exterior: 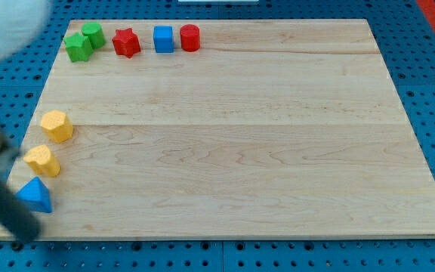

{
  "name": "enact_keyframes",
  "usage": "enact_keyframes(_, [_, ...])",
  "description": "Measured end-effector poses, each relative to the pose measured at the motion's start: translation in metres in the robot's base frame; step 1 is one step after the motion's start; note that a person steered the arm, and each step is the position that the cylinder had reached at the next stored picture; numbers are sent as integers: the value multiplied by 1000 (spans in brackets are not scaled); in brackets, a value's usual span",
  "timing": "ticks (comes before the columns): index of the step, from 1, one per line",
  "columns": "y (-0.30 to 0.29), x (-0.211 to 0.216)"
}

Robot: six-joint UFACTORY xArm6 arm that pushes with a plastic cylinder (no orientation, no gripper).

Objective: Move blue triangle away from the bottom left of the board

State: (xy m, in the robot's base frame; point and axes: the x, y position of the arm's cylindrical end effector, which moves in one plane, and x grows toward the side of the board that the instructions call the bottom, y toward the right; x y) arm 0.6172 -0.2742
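Blue triangle (35,196) is seen at the board's (232,151) bottom-left corner, just below two yellow blocks (42,160). My tip (26,240) is blurred, just below-left of the triangle; contact cannot be told. No fingers fitted.

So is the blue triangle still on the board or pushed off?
On the board: the blue triangle block lies fully on the wooden board, near its bottom-left corner, below two yellow blocks. My tip isn't clearly visible.
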Motion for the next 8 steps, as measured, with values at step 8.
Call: enact_keyframes(8, [156,-113])
